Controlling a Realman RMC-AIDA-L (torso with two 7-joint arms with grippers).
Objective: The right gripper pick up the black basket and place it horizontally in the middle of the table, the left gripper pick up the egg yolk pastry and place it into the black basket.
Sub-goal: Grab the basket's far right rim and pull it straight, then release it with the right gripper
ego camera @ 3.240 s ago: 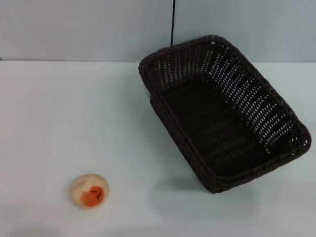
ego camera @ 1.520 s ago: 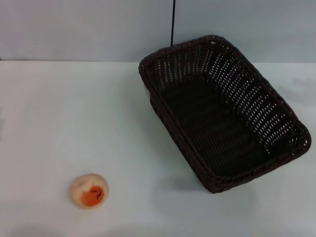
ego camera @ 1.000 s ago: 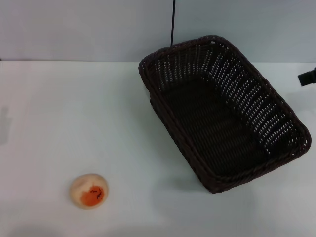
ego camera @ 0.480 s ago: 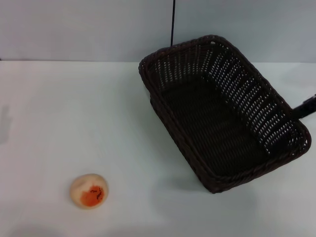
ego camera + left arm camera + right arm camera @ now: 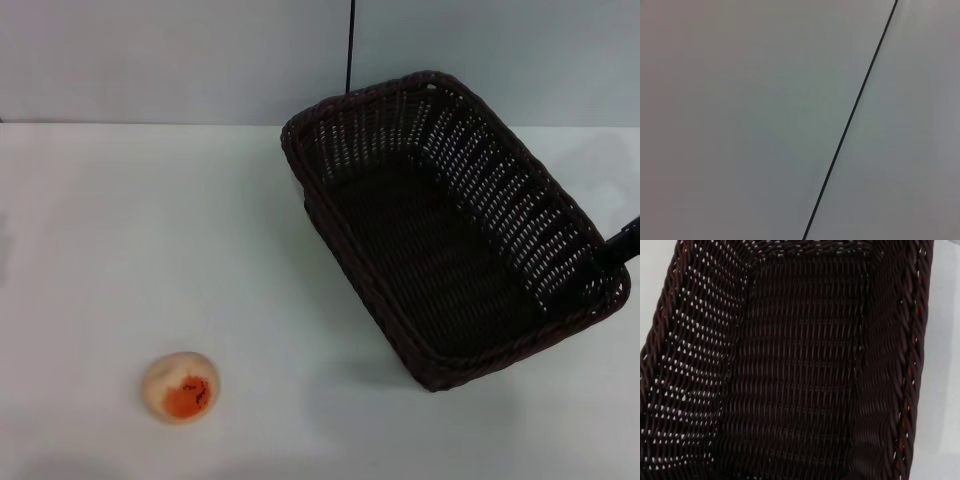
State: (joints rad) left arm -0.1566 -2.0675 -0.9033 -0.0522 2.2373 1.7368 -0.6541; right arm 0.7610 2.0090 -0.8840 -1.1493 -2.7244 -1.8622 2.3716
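At the lower left of the head view sits the egg yolk pastry [image 5: 181, 387], a small round cream-beige ball with an orange patch and dark specks facing up, alone on the plain white table [image 5: 130, 230]. The left gripper does not appear in any view; its wrist camera shows only a pale wall crossed by a thin dark line [image 5: 850, 120].

Right of centre lies the black basket [image 5: 400, 300], a large rectangular wicker piece of very dark brown-black open weave with a braided rim, empty. Its long axis runs diagonally, from the upper middle of the frame down toward the lower right, so it is skewed and not horizontal, and it sits to the right of the table's middle.

At the far right edge, a small black end of the right gripper [image 5: 620, 244] pokes in just beside the basket's lower-right corner rim; how far its fingers are spread, and whether they touch the rim, cannot be told. The right wrist view looks straight down into the basket's woven floor [image 5: 800, 370].

The right arm is plainly the nearer one to the basket, which extends up and left from the gripper, so the coming grasp likely falls on that near corner rim.
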